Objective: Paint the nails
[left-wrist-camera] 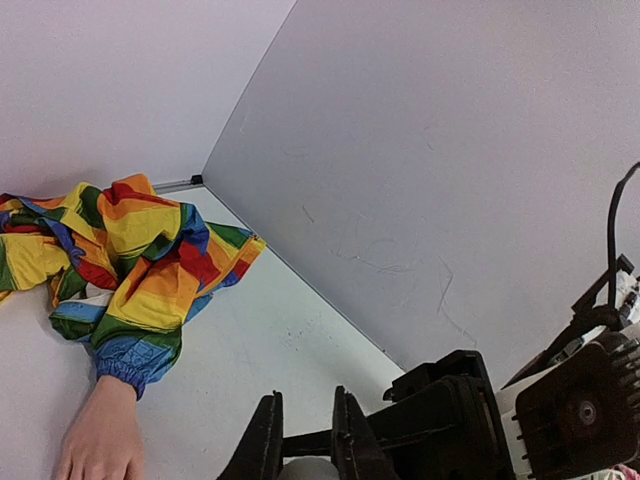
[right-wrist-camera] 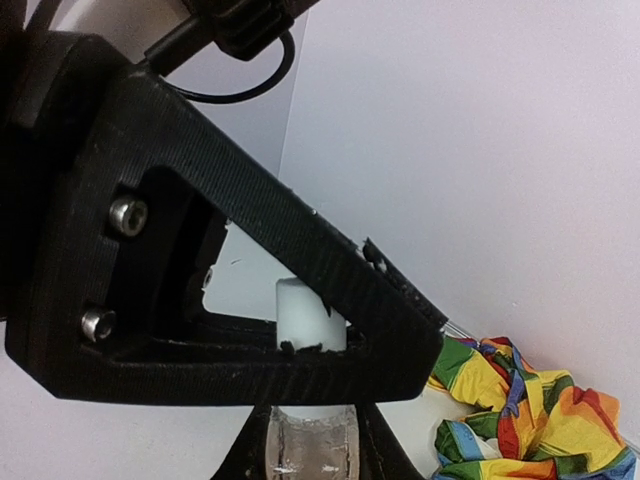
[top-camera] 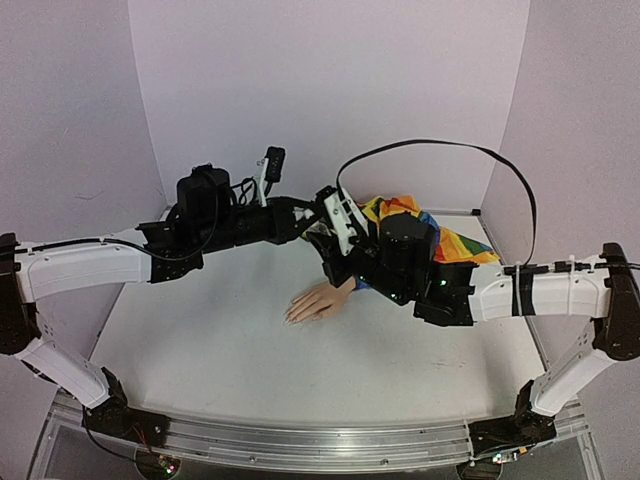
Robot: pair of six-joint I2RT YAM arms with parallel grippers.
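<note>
The peach mannequin hand (top-camera: 318, 302) lies palm down on the table. Its nails (top-camera: 292, 318) are too small to make out. Its rainbow sleeve (top-camera: 440, 240) runs back right. Both grippers meet above the wrist. My right gripper (top-camera: 328, 240) is shut on a small clear bottle (right-wrist-camera: 310, 452) and holds it upright. My left gripper (top-camera: 314, 216) is shut on the bottle's white cap (right-wrist-camera: 303, 312), and its black fingers (right-wrist-camera: 300, 250) cross the cap. In the left wrist view the cap (left-wrist-camera: 305, 468) sits between the fingers, and the hand (left-wrist-camera: 100, 440) and sleeve (left-wrist-camera: 140, 260) lie to the left.
White walls enclose the table (top-camera: 220, 350) at the back and on both sides, close behind the grippers. A black cable (top-camera: 450, 148) loops above the right arm. The metal rail (top-camera: 300, 445) with the arm bases runs along the near edge.
</note>
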